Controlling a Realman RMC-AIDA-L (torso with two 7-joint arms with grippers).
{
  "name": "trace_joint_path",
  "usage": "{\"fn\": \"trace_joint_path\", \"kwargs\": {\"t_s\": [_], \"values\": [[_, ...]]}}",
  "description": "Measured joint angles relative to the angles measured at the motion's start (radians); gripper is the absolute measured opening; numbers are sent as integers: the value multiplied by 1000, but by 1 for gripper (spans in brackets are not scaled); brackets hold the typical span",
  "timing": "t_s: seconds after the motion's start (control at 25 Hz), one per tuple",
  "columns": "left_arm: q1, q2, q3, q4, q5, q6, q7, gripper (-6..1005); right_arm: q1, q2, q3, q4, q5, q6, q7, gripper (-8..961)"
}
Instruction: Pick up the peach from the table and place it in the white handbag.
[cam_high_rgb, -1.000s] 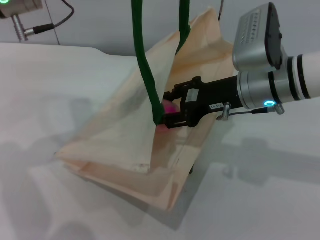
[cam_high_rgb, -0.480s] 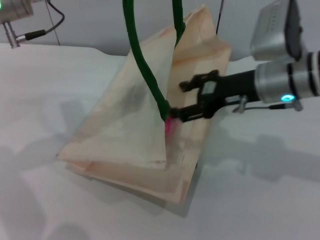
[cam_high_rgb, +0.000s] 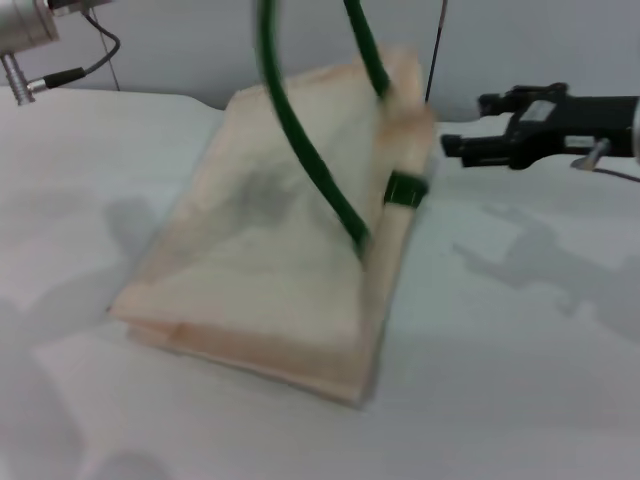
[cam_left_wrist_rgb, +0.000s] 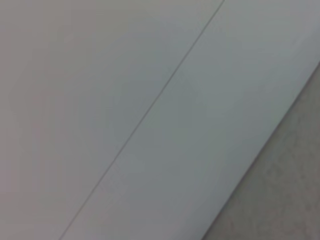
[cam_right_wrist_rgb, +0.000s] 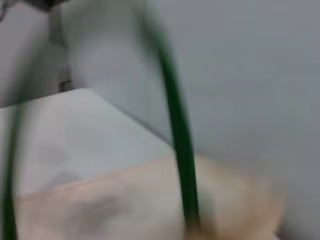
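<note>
The white handbag (cam_high_rgb: 270, 260) leans low on the table (cam_high_rgb: 520, 380), its mouth toward my right side. Its dark green handles (cam_high_rgb: 300, 150) rise up out of the top of the head view. The peach does not show in any view. My right gripper (cam_high_rgb: 463, 124) is open and empty, held in the air to the right of the bag's top edge and apart from it. The right wrist view shows a green handle (cam_right_wrist_rgb: 180, 150) and the bag's cream fabric (cam_right_wrist_rgb: 115, 210) close by. Only a silver part of my left arm (cam_high_rgb: 25, 30) shows, at the top left.
A grey wall runs behind the table's far edge. A thin dark seam runs down the wall behind the bag. The left wrist view shows only plain grey surfaces. Bare tabletop lies in front of and to the right of the bag.
My right gripper has let go of the peach, opened, and drawn back right out of the bag's mouth. The peach has dropped out of sight and the bag's mouth has sagged shut.
</note>
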Motion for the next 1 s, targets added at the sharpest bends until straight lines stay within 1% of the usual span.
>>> {"fn": "trace_joint_path", "kwargs": {"t_s": [0.08, 0.36, 0.56, 0.72, 0.8, 0.88, 1.0], "values": [[6, -2, 0, 0, 0, -13, 3, 158, -11, 0, 25, -1, 0, -11, -3, 835], [30, -13, 0, 0, -11, -55, 28, 428, -49, 4, 56, -14, 12, -67, -8, 834], [83, -48, 0, 0, -126, -89, 166, 602, -72, 9, 57, -5, 63, -135, -38, 834], [139, -79, 0, -1, -239, -132, 284, 608, -106, 11, 57, 38, 227, -192, -162, 834], [163, -90, 0, -1, -279, -163, 325, 611, -114, 12, 58, 90, 335, -229, -246, 834], [187, -106, -3, -1, -327, -215, 385, 614, -115, 12, 59, 144, 426, -265, -329, 835], [219, -136, -4, 2, -399, -294, 482, 613, -116, 12, 60, 221, 549, -325, -444, 835]]}}
